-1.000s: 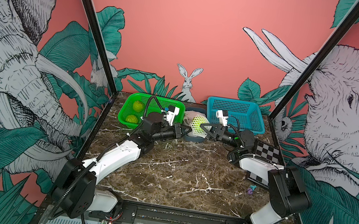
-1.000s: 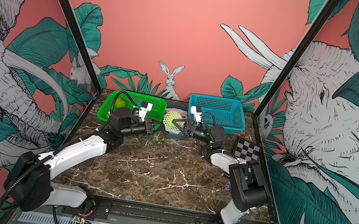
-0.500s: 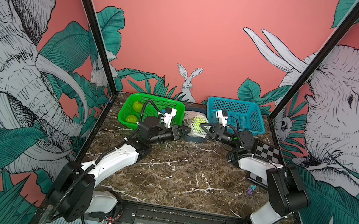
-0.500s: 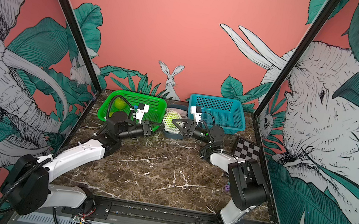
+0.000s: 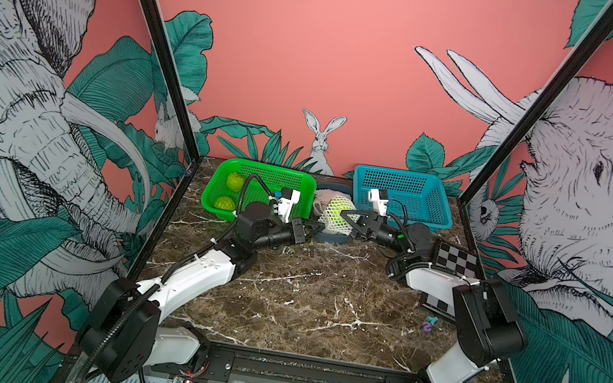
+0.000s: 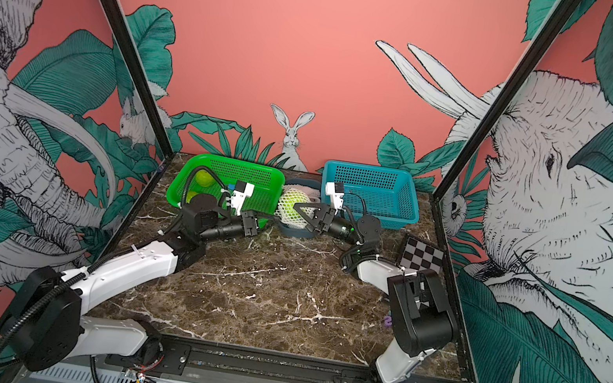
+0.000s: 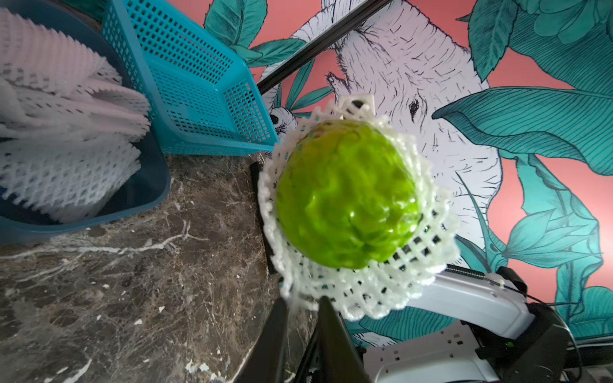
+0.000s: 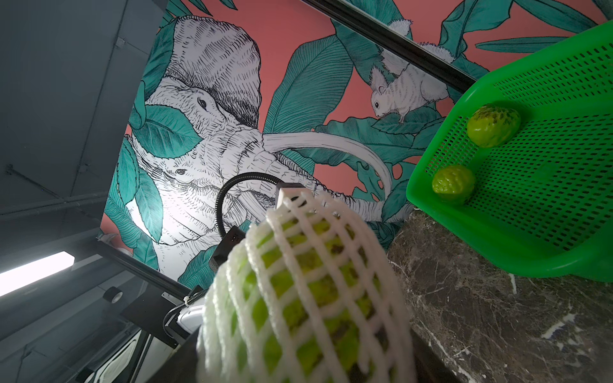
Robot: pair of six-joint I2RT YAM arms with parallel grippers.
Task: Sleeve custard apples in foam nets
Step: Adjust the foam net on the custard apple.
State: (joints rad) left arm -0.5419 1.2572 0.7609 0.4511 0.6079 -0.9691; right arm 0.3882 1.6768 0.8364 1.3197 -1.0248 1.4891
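Observation:
One custard apple sits inside a white foam net, held above the table in front of the grey-blue tub. My right gripper is shut on this netted fruit, one finger on each side. My left gripper is at the net's frilled edge with its jaws a little apart and marble showing between them. In both top views its tips are just left of the fruit. Two bare custard apples lie in the green basket. Spare foam nets fill the tub.
The grey-blue tub stands between the green basket and a blue basket at the back wall. A checkerboard card lies under the right arm. A small purple piece lies at the right.
My left gripper was shut and its jaws have now parted slightly at the net's edge. It has eased back a little. The right gripper with the netted fruit has stayed put.

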